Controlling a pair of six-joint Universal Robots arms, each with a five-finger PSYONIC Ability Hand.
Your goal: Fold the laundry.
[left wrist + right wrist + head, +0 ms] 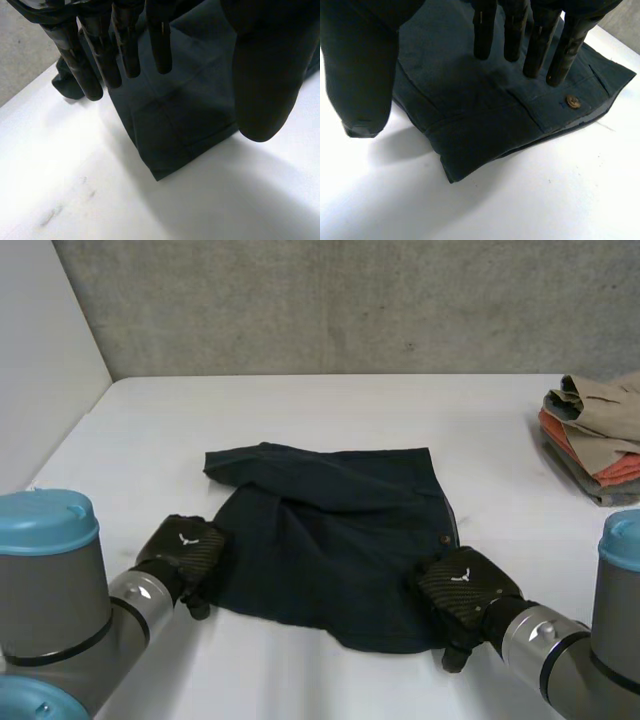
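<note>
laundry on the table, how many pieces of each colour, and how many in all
dark blue garment: 1
beige garment: 1
orange garment: 1
grey garment: 1
total: 4

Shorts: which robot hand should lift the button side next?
Right, probably. The right robot hand hangs open at a near corner of the shorts, fingertips beside the button; the left robot hand is at the other corner.
</note>
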